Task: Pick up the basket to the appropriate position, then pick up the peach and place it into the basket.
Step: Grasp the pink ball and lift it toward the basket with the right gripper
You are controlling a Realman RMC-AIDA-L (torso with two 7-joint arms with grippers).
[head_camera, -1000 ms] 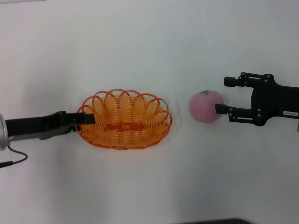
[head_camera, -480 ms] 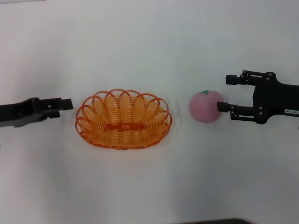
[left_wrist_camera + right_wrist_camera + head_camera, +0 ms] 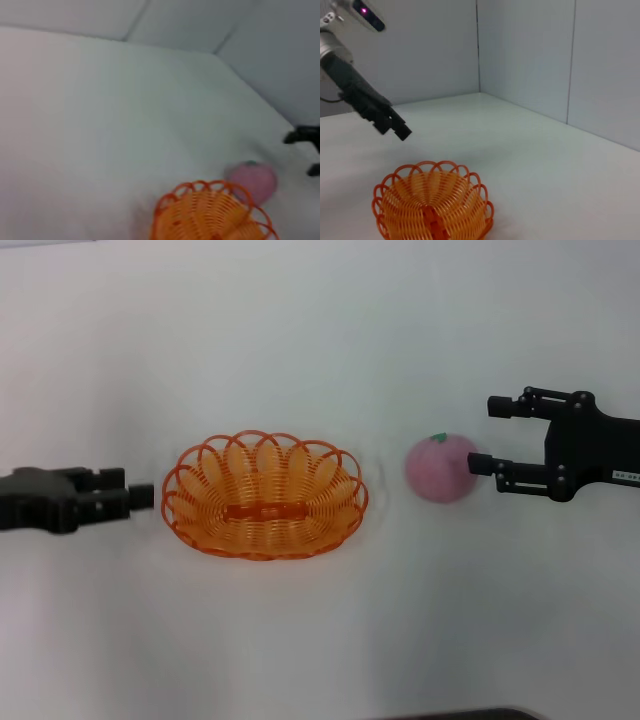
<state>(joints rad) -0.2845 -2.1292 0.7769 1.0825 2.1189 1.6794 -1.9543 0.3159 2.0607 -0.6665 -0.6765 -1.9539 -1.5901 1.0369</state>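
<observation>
White tabletop (image 3: 300,640): basket (image 3: 265,496) mid-surface, long axis side to side; peach (image 3: 441,467) just right of it, right end effector (image 3: 482,436) spread wide at its far side, nearer than left end effector (image 3: 135,497), grip state unclear, outside basket's left rim.

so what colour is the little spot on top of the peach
Green, on the pale pink peach; it shows best in the head view.

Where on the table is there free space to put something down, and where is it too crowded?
The white table lies bare behind the orange looped-wire basket and the pale pink fuzzy peach, and also in front of them. It is crowded along the middle row: the left gripper sits just beside the basket's rim, and the open right gripper flanks the peach.
</observation>
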